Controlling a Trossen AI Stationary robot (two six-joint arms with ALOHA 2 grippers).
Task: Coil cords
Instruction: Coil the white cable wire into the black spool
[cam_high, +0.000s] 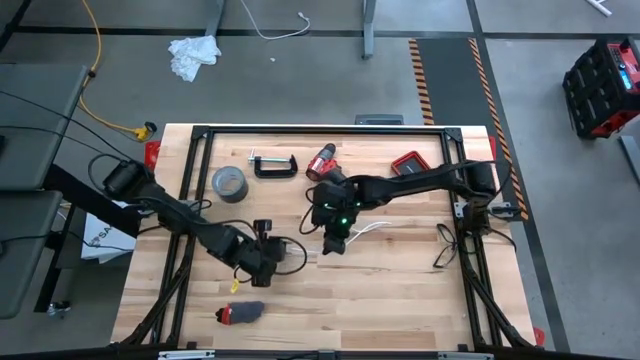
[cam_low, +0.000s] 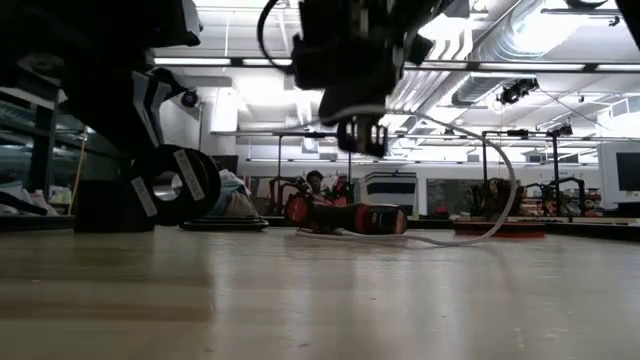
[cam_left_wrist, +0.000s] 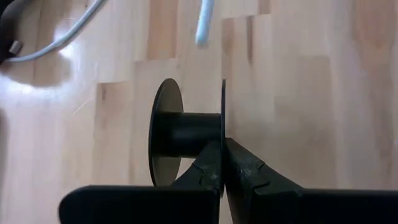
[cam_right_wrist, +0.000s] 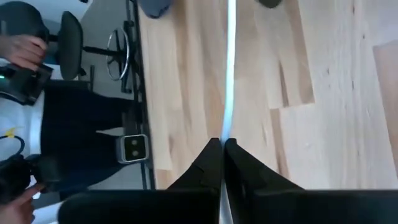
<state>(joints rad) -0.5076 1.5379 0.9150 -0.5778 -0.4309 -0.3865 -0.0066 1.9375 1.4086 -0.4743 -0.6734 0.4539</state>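
Overhead, right gripper (cam_high: 336, 243) pinches the white cable (cam_high: 368, 230) at mid-table, with left gripper (cam_high: 268, 250) just beside it. Left wrist view shows its fingers clamped on a black spool (cam_left_wrist: 186, 140), axle lying across them. Right wrist view shows cable (cam_right_wrist: 229, 74) running straight out from clenched fingers.

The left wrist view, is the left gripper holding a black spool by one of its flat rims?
Yes, the left gripper is shut on the thin rim of the black spool above the wooden table.

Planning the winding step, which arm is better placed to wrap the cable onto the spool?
Right: its end effector already pinches the white cable; the left end effector grips the black spool.
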